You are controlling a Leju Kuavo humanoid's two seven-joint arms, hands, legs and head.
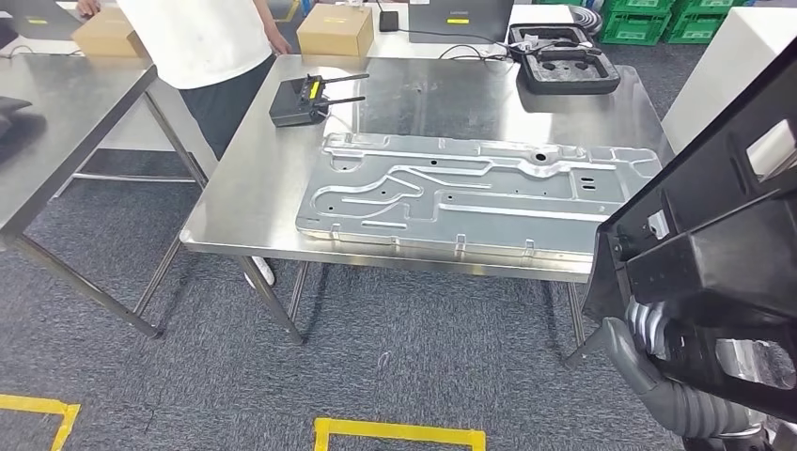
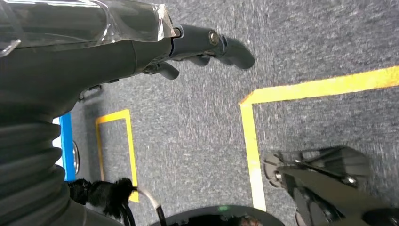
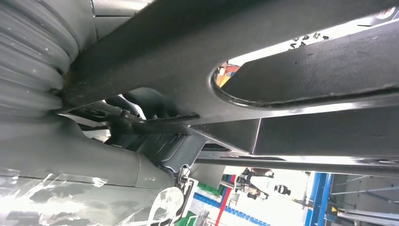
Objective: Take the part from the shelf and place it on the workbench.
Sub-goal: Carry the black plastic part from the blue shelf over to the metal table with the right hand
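Observation:
A large black moulded part [image 1: 724, 235] fills the right side of the head view, tilted and carried off the floor to the right of the steel workbench [image 1: 423, 103]. My right hand [image 1: 658, 348] grips its lower edge from below. In the right wrist view the dark fingers [image 3: 141, 117] wrap around a rim of the black part [image 3: 306, 56]. My left hand [image 2: 202, 47] hangs over the grey carpet with its fingers loosely apart and nothing in them.
A big stamped metal panel [image 1: 470, 188] covers most of the workbench front. A black remote with antennas [image 1: 301, 99] and a black foam case [image 1: 569, 66] lie further back. A person in a white shirt [image 1: 202, 38] stands between the benches. Another steel table [image 1: 66, 122] is on the left.

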